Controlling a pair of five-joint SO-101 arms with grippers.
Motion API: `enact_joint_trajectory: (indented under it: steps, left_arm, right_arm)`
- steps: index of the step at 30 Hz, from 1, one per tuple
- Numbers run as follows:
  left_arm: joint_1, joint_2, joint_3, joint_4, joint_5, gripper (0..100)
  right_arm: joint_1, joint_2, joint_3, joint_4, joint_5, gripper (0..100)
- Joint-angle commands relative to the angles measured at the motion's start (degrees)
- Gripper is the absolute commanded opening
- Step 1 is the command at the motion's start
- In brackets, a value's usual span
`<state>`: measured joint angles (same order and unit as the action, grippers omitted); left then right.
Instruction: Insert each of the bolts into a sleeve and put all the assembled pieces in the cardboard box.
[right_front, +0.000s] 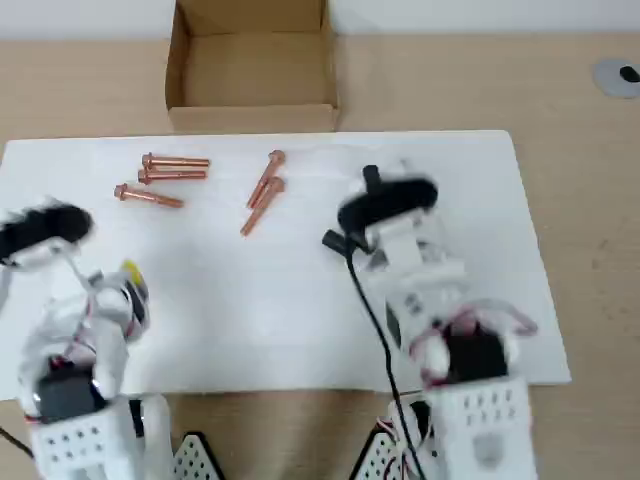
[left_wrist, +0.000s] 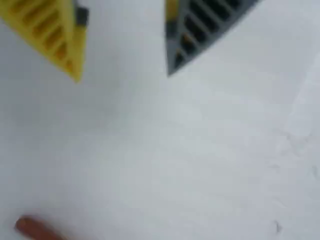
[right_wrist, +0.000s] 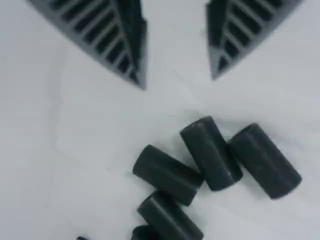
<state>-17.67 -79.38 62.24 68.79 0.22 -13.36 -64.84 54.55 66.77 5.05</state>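
Several copper bolts lie on the white sheet (right_front: 300, 330): three at the left (right_front: 175, 168) and two crossed near the middle (right_front: 264, 192). Several dark cylindrical sleeves (right_wrist: 210, 152) lie in a loose cluster on the sheet, just beyond my right gripper (right_wrist: 178, 79), which hangs open above bare sheet with nothing between its fingers. In the high view the right gripper (right_front: 385, 205) sits right of the middle bolts. My left gripper (left_wrist: 122, 75) is open over the sheet near its left edge (right_front: 45, 232), holding nothing; one copper bolt end (left_wrist: 30, 227) shows close by.
The cardboard box (right_front: 250, 70) stands open beyond the sheet's far edge, left of centre. A black cable (right_front: 370, 310) trails along the right arm. A round grey fitting (right_front: 615, 77) sits in the wooden table at the far right.
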Motion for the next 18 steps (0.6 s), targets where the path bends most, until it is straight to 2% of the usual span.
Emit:
enact_joint_trajectory:
  steps: [1, 6, 8, 11, 14, 18]
  left_arm:
    - [1.67, 19.21, -21.19, 1.14, 9.41, 14]
    - [2.9, 47.08, -43.96, 8.44, 24.44, 14]
    - [3.16, 56.75, -51.52, 12.04, 33.93, 14]
    - [3.16, 69.58, -60.13, 16.53, 45.19, 14]
    - [3.16, 80.22, -66.81, 17.85, 49.76, 14]
    - [3.08, 91.47, -73.67, 17.76, 50.2, 14]
  right_arm:
    - [-0.75, 22.9, -25.98, 5.54, -4.4, 11.6]
    - [-0.84, 46.2, -52.97, 17.41, -6.59, 11.8]
    - [-1.01, 54.29, -61.41, 23.03, -6.33, 11.8]
    - [-2.24, 65.36, -71.52, 32.35, -1.41, 11.8]
    - [-3.3, 74.07, -77.41, 35.69, 0.18, 11.8]
    - [-4.18, 76.97, -78.46, 35.69, 0.35, 11.8]
